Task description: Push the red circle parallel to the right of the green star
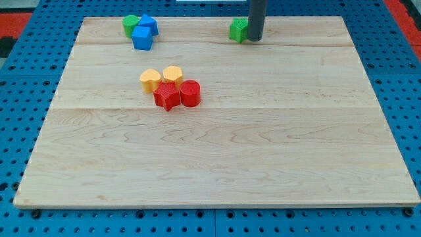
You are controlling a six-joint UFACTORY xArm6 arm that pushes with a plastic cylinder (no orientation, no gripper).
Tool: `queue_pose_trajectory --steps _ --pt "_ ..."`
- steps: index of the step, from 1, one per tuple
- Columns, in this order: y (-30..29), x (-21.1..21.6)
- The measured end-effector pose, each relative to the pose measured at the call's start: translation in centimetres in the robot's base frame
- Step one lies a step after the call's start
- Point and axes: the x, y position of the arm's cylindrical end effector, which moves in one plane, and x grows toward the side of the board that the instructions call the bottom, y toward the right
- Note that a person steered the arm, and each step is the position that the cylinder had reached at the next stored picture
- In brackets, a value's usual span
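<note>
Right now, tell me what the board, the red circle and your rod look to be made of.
Board: looks like pale wood, matte, with visible grain and plank seams.
Red circle: probably plastic or painted wood; its even, saturated colour and smooth faces leave that open.
Rod: dark grey, smooth, with a faint sheen, likely metal or hard plastic. My tip sits just to the view's right of a green block.

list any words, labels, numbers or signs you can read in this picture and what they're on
None: no readable text shows anywhere in this view.
The pale wooden board bears only wood grain.
The blue pegboard table has only holes.
The red cylinder block, the red star block, the green block beside my tip and the other blocks are plain, unmarked.
</note>
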Motion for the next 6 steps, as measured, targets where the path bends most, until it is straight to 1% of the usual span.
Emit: queue_pose_trajectory --steps 1,2,3,4,5,6 --pt "0.8 -1.9" --pt "-7.4 -2.7" --pt "-16.9 -2.8" --pt "-18.2 -1.5" --pt "-16.9 4.3" --pt "-7.7 11.4"
